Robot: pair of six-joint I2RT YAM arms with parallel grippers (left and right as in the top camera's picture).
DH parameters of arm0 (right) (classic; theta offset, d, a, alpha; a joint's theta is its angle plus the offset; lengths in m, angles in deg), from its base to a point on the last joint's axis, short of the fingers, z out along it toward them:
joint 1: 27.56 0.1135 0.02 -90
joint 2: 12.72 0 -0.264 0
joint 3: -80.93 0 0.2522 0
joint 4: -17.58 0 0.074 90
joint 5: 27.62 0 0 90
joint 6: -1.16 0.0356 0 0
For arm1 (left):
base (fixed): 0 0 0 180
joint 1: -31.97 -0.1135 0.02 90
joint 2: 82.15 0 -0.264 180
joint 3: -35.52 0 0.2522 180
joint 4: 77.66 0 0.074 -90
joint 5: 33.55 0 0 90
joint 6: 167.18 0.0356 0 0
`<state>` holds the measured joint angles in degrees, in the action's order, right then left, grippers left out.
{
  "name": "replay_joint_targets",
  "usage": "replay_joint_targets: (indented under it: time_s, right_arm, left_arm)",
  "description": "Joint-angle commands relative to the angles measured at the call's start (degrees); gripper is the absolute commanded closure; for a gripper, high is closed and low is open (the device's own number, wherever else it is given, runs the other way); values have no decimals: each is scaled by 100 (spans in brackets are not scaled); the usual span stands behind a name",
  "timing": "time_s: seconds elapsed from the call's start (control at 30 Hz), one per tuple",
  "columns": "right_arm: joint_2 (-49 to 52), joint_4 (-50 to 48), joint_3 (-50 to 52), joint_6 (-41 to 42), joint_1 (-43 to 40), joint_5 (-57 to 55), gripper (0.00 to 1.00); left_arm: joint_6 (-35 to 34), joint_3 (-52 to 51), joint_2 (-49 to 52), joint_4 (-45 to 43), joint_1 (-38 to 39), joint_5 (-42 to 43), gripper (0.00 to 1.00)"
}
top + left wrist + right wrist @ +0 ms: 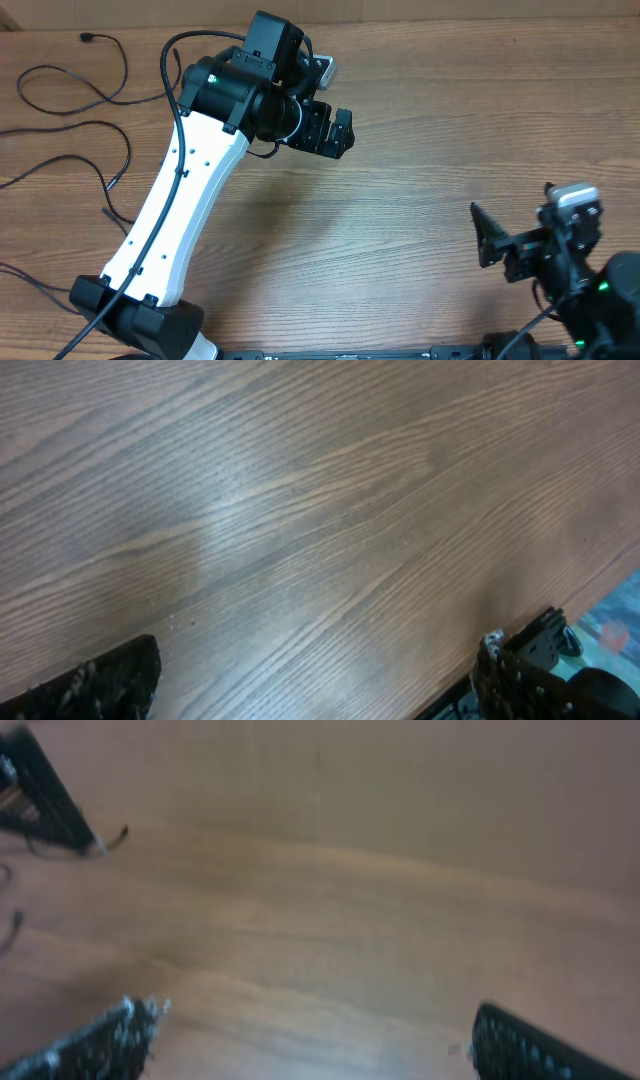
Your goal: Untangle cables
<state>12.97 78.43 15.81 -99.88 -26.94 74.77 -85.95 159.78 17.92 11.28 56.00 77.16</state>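
The cables [75, 95] are thin black cords lying in loose loops on the wooden table [420, 120] at the far left, with a small plug end [87, 38] near the back edge. My left gripper [331, 133] hangs over the back middle of the table, well to the right of the cables. It is open and holds nothing. In the left wrist view only bare wood shows between the left gripper's [310, 690] fingers. My right gripper [500, 250] is at the front right, open and empty, far from the cables. Its wrist view shows blurred wood between its fingers [100, 1040].
The left arm's white link [175, 210] crosses the left half of the table from its base [135, 315] at the front edge. A thicker black wire [178, 110] runs along that arm. The table's edge [560, 595] shows in the left wrist view.
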Motion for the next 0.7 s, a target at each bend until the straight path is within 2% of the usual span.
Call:
replay_joint_targets:
  time_s: [0.0,0.3,0.67]
  right_arm:
    - [-734,-660,944,-273,-37,173,0]
    - [-2271,-2590,3237,-227,-39,190,0]
    - [-2553,-3639,4266,-94,-37,155,0]
  left_arm:
    - [107,26,-98,-7,37,-35,1]
    - [107,26,-98,-7,37,-37,0]
    - [107,26,-98,-7,37,-35,0]
